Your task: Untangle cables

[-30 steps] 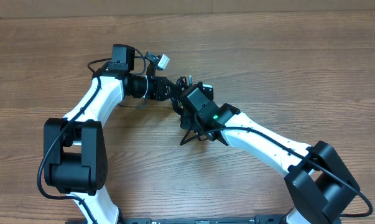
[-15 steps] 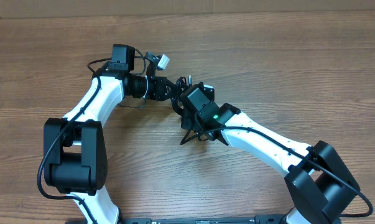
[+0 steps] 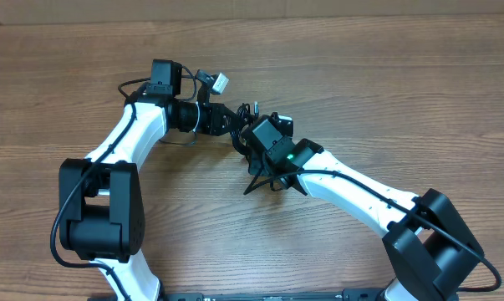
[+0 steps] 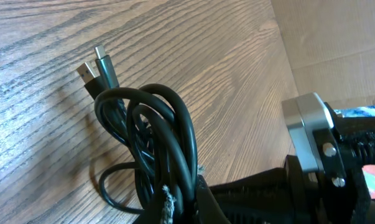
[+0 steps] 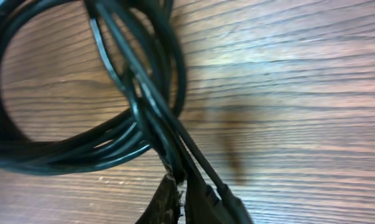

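Right gripper (image 5: 176,194) nudged slightly; clamped on cables (image 5: 63,155). Left gripper (image 4: 175,200) likewise clamped, likely anchoring bundle for pulling strands apart.

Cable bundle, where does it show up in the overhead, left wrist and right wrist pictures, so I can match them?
Overhead: cable bundle sits upper centre, where the left arm and right arm meet.
Left wrist: centre-left, loops rising from the bottom edge, two plugs at upper left.
Right wrist: fills the left and top, strands converging at bottom centre.
Shared landmark: the wood-grain table beneath it in every view.
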{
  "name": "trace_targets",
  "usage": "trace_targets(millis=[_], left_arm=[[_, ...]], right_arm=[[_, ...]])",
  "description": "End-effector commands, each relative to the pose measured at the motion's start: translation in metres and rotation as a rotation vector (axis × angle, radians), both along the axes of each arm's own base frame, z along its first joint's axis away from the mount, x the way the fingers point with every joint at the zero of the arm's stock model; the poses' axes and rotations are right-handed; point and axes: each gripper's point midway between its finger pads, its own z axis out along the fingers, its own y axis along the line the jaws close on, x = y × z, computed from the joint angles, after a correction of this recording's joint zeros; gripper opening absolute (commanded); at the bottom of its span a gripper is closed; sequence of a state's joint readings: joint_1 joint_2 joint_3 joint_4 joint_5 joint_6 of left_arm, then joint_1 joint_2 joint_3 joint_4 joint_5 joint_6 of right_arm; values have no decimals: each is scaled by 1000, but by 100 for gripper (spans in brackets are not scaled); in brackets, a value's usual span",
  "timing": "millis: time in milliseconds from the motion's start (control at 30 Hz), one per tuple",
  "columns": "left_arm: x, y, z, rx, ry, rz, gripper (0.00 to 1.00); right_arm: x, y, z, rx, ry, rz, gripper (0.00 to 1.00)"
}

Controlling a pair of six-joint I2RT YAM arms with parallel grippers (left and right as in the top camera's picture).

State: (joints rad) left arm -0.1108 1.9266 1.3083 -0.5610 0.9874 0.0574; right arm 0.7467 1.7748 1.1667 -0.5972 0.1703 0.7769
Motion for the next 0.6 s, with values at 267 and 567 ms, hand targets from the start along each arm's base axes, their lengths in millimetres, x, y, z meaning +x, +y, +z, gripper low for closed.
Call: trace_targets(millis=[267, 567], left_arm=[[4, -2, 22, -27, -45, -6, 4], [2, 2, 28, -74, -37, -10, 4]], right_arm=[[13, -15, -6, -93, -51, -43, 4], [17, -23, -14, -89, -23, -70, 4]])
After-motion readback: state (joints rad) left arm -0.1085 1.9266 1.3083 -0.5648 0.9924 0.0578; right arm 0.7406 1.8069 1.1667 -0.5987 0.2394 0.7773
